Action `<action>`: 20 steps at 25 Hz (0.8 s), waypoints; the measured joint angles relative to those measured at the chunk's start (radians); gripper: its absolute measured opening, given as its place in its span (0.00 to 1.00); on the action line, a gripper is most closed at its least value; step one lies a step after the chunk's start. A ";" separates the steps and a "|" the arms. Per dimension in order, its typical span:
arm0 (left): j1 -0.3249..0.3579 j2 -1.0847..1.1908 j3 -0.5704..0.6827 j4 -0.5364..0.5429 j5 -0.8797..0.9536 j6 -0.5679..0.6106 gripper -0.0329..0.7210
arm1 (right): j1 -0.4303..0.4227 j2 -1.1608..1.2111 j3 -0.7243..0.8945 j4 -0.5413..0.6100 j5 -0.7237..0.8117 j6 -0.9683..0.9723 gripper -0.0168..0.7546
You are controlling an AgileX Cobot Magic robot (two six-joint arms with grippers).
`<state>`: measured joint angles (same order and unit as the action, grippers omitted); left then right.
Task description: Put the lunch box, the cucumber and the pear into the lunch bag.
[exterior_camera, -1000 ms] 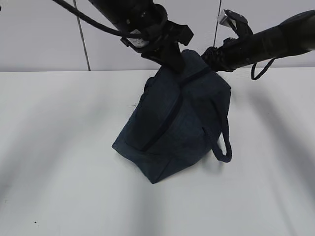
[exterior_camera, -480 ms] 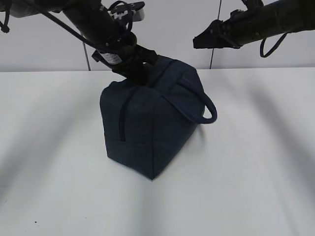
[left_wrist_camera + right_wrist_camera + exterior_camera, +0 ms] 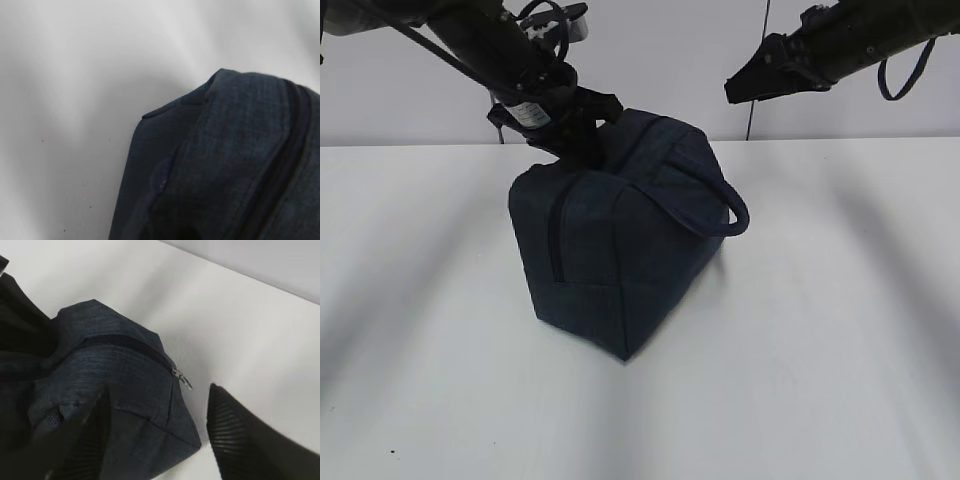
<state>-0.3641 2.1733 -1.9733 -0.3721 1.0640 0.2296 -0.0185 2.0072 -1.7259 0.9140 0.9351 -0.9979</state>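
Your left pincer (image 3: pixel 582 150) presses the lunch bag (image 3: pixel 620 250) top, its grip unclear, while your right pincer (image 3: pixel 752 82) hangs spread and empty above the zipped bag on the counter (image 3: pixel 840 330).

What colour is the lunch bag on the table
Dark navy blue, a slightly heathered fabric; the lunch bag shows best in the exterior view.

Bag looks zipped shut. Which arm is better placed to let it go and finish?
Left. The left gripper is down at the bag's top rear; the right gripper hangs open, apart from it.
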 joint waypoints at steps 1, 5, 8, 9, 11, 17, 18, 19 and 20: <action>0.000 0.000 0.000 0.000 0.001 -0.001 0.29 | 0.000 -0.006 0.000 -0.019 0.005 0.015 0.64; 0.000 0.000 0.000 -0.005 0.003 -0.001 0.63 | 0.000 -0.040 0.000 -0.114 0.029 0.089 0.68; 0.000 -0.002 0.000 -0.013 0.004 -0.001 0.73 | 0.000 -0.065 0.000 -0.220 0.043 0.186 0.69; 0.000 -0.004 0.000 -0.013 0.003 -0.001 0.74 | 0.000 -0.075 0.000 -0.261 0.052 0.218 0.69; 0.000 -0.013 0.001 -0.011 0.001 -0.001 0.75 | 0.000 -0.096 0.000 -0.333 0.059 0.276 0.69; 0.000 -0.057 0.001 0.053 0.010 -0.001 0.75 | 0.000 -0.154 0.000 -0.510 0.109 0.456 0.69; 0.000 -0.063 0.001 0.076 0.022 -0.001 0.76 | 0.000 -0.160 0.000 -0.527 0.124 0.482 0.69; 0.000 -0.072 0.001 0.098 0.036 -0.001 0.76 | 0.000 -0.167 0.000 -0.546 0.140 0.505 0.69; 0.000 -0.081 0.001 0.119 0.053 -0.006 0.76 | 0.000 -0.172 0.000 -0.561 0.156 0.522 0.69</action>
<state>-0.3639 2.0921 -1.9724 -0.2532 1.1174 0.2234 -0.0185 1.8351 -1.7259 0.3534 1.0909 -0.4757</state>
